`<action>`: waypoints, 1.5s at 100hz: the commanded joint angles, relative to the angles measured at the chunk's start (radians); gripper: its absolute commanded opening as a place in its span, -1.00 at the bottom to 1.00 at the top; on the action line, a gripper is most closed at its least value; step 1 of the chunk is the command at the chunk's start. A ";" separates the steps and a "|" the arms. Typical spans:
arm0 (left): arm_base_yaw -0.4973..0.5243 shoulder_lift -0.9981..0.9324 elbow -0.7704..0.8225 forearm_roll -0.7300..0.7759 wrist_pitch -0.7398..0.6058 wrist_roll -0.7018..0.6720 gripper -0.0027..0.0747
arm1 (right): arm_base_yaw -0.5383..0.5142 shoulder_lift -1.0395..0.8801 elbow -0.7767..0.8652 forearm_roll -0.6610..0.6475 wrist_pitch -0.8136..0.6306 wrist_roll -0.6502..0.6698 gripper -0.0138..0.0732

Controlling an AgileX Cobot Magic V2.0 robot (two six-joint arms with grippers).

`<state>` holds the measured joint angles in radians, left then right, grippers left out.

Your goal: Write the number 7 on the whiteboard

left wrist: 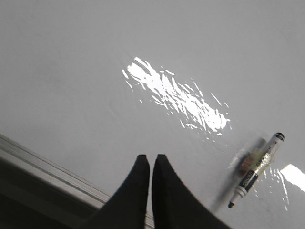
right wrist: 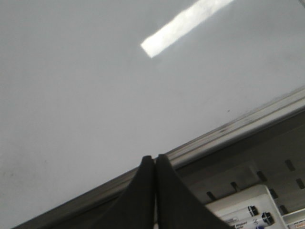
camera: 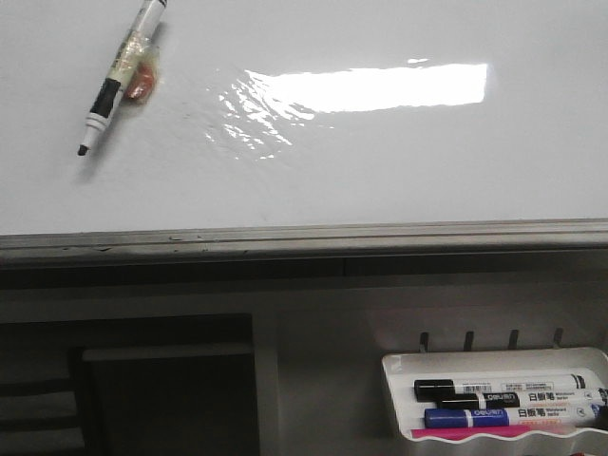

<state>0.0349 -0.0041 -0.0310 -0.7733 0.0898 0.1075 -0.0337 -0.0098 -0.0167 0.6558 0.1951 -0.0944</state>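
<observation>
The whiteboard [camera: 399, 171] fills the upper front view, glossy, with bright glare and a wrinkled film patch [camera: 242, 119]. No number 7 or other marker line shows on it. An uncapped taped marker [camera: 116, 81] lies against the board at the upper left, tip pointing down-left, and also shows in the left wrist view [left wrist: 257, 168]. My left gripper [left wrist: 150, 157] is shut and empty over the board [left wrist: 71, 71], apart from the marker. My right gripper [right wrist: 153, 157] is shut and empty above the board's grey bottom edge [right wrist: 224, 131]. Neither gripper shows in the front view.
The grey metal edge [camera: 304, 237] runs below the board. A small white marker tray [camera: 494, 357] hangs at the lower right, holding two black markers [camera: 494, 389] and a blue marker [camera: 503, 415]. A dark opening [camera: 161, 389] is at the lower left.
</observation>
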 commanded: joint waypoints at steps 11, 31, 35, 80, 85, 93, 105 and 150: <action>0.001 0.097 -0.207 0.161 0.141 -0.001 -0.98 | 0.001 0.161 -0.188 -0.097 0.125 -0.023 -0.81; -0.009 0.302 -0.419 0.220 0.364 0.190 -0.98 | 0.001 0.404 -0.403 -0.134 0.302 -0.151 -0.81; -0.025 0.331 -0.443 0.222 0.366 0.195 -0.98 | 0.001 0.445 -0.435 -0.134 0.328 -0.169 -0.81; -0.210 0.569 -0.517 0.164 0.267 0.254 -0.11 | 0.059 0.636 -0.577 -0.115 0.402 -0.201 0.33; -0.210 0.591 -0.517 0.141 0.252 0.254 0.13 | 0.059 0.641 -0.577 -0.111 0.397 -0.201 0.47; -0.210 0.628 -0.517 0.110 0.230 0.254 0.36 | 0.059 0.641 -0.577 -0.109 0.389 -0.201 0.49; -0.210 0.681 -0.527 0.101 0.228 0.255 0.32 | 0.059 0.641 -0.577 -0.109 0.380 -0.202 0.49; -0.374 0.947 -0.628 0.026 0.102 0.413 0.23 | 0.059 0.641 -0.577 -0.107 0.353 -0.202 0.49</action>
<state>-0.2994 0.8969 -0.6069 -0.7209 0.2962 0.5136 0.0248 0.6250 -0.5587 0.5280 0.6135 -0.2846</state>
